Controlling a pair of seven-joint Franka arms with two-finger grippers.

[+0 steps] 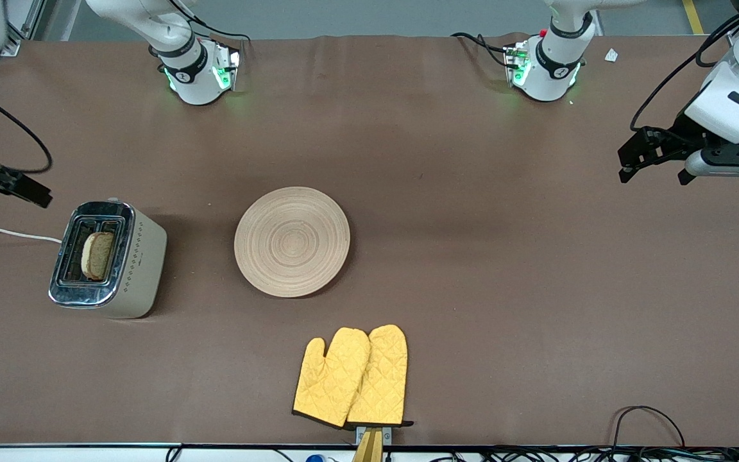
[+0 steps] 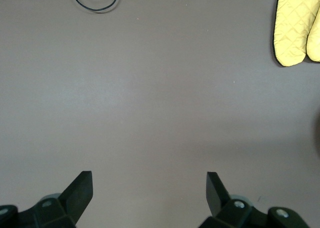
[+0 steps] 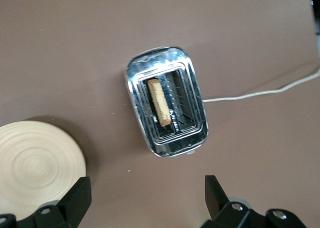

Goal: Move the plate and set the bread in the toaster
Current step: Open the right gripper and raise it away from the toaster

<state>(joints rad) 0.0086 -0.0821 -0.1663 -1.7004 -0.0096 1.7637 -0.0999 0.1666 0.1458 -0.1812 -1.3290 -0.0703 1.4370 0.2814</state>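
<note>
— Start with the front view. Where do the task's things sit?

— The cream-beige two-slot toaster with a chrome top (image 1: 110, 258) stands toward the right arm's end of the table, and the squarish slice of light brown bread (image 1: 97, 255) stands on edge in the slot nearer the round, light tan wooden plate with ring grooves (image 1: 292, 241). The plate lies flat on the brown table (image 1: 504, 269), near the middle, well apart from the toaster. A pair of quilted yellow oven mitts (image 1: 351, 376) lies nearer the camera than the plate.

— And the grippers?

— The left gripper (image 1: 655, 168) hangs over the left arm's end of the table. The right gripper (image 1: 10, 183) is at the frame edge, near the toaster (its jaws I cannot tell from here).

— Left wrist view?

— Left gripper (image 2: 149, 188) jaws spread wide, empty, over bare table; the mitts (image 2: 297, 25) show in a corner.

— Right wrist view?

— Right gripper (image 3: 148, 193) jaws wide, holding nothing, above the toaster (image 3: 167, 101). The bread (image 3: 159, 102) sits in one slot, the white cord (image 3: 260, 92) trails away, and the plate (image 3: 37, 165) lies beside.
</note>
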